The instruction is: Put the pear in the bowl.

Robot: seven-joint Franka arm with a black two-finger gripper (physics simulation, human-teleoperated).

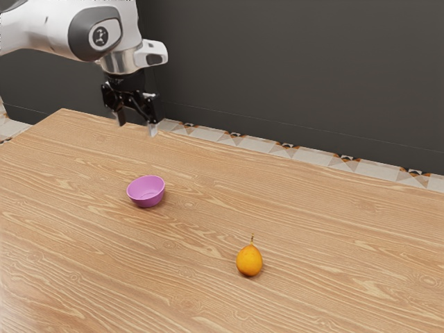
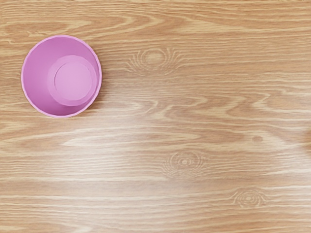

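In the exterior view I have my black two-finger gripper (image 1: 136, 125) hanging in the air, pointing down, its two fingers spread well apart with only air between them. The ripe yellow-orange pear with a thin brown stem (image 1: 250, 261) stands upright on the light brown wood-grained table (image 1: 333, 243), well apart from my gripper, lower than it and off toward the exterior view's right. The small round pink-purple bowl (image 1: 146, 191) sits upright on the same tabletop, lower than my gripper too, and nearer to it than the pear is. In the wrist view I look down from my hand onto the wood grain and straight into the bowl's mouth, with its round floor and smooth sloping wall, off to one side of my gripper and below it.
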